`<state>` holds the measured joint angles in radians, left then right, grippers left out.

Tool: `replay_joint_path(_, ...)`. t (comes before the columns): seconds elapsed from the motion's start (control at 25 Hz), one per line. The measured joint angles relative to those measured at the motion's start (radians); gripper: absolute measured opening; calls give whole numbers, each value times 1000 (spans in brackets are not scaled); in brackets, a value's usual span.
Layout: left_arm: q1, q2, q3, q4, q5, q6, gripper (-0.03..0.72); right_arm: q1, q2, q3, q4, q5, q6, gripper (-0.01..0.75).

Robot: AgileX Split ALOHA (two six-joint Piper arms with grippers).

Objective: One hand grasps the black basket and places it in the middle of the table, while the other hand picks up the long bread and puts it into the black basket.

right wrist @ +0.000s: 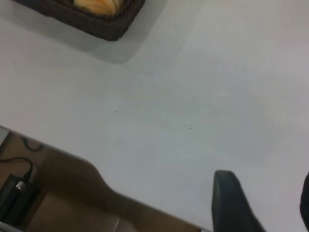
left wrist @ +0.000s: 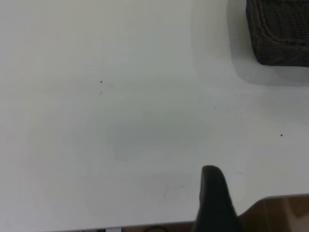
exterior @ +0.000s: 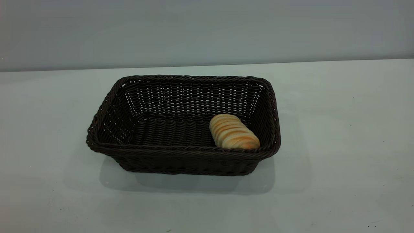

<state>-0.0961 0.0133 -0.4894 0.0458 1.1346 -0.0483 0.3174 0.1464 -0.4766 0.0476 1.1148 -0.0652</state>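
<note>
Bread (exterior: 234, 132) lies inside the woven basket (exterior: 181, 152), at its right end

Only the wrist views show grippers: left (left wrist: 215, 200) and right (right wrist: 263, 203) both hang over bare table (exterior: 339, 145), well apart from the basket; left is open, right part open; oblong loaf ridged crosswise

Plain grey wall (exterior: 207, 29) behind, evenly lit.

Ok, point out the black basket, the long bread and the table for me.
black basket (exterior: 181, 152): exterior view, on the near braided rim.
long bread (exterior: 233, 131): exterior view, on its ridged top, inside the basket's right end.
table (exterior: 339, 136): exterior view, on bare tabletop right of the basket.
</note>
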Motion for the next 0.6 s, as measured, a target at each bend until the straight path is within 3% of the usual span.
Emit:
replay_joint_path(0.16, 0, 0, 0, 0, 0, 1, 544, -30, -9, 0, 1, 0, 0, 333)
replay_joint_path(0.4, 0, -32, 0, 0, 1, 1, 544, -294, -54, 0, 12, 1, 0, 333)
replay_joint_path(0.48, 0, -33, 0, 0, 1, 1, 544, -350, -57, 0, 12, 2, 0, 333)
replay_joint_path(0.6, 0, -33, 0, 0, 1, 1, 544, -369, -57, 0, 15, 2, 0, 333)
